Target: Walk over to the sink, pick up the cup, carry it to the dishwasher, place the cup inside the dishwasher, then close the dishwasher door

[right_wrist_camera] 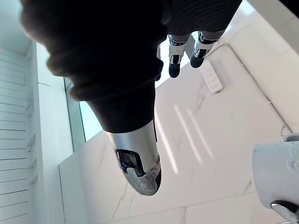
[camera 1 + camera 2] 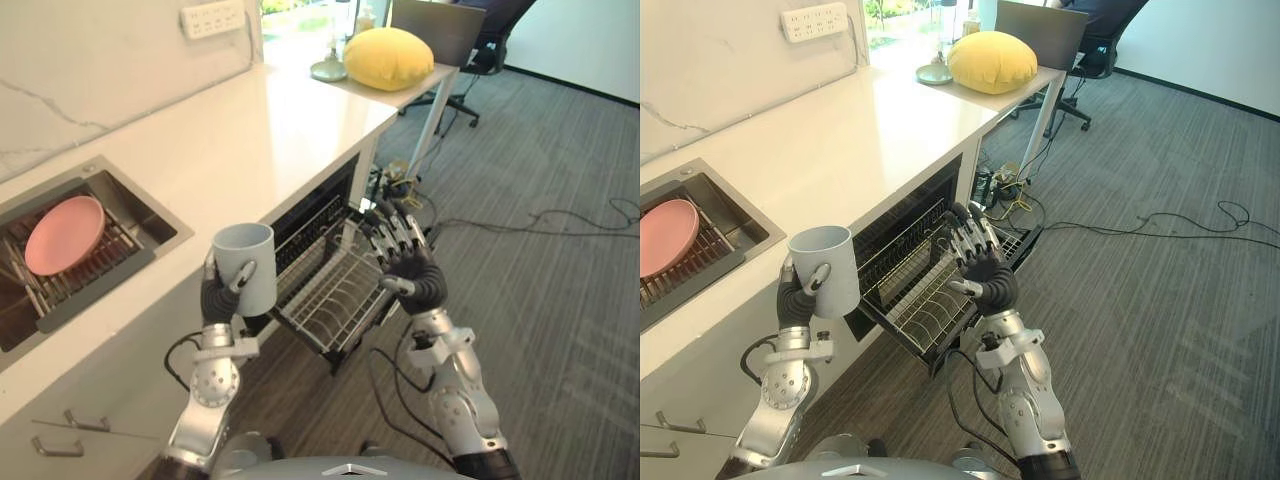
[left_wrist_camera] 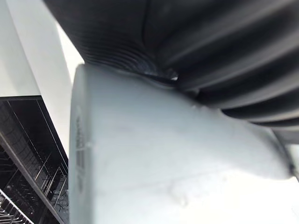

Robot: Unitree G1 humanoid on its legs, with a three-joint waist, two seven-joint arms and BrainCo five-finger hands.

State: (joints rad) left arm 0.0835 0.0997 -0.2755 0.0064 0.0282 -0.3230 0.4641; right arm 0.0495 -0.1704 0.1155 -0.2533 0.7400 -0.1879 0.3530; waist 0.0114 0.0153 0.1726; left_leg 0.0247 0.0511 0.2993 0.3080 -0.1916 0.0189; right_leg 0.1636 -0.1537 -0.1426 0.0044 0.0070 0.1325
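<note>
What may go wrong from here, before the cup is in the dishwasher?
The left hand grips the pale grey cup by its lower part, so it may tilt or slip. The pulled-out wire dishwasher rack has upright tines that the cup could catch on. The open right hand hovers beside that rack, perhaps in the way.

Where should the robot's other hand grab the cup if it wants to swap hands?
Probably the bare upper wall of the cup, coming in from the robot's right. The cup stands upright, and the left hand is curled round its lower part, so the top half is free. The right hand is open beside it, by the dishwasher rack.
</note>
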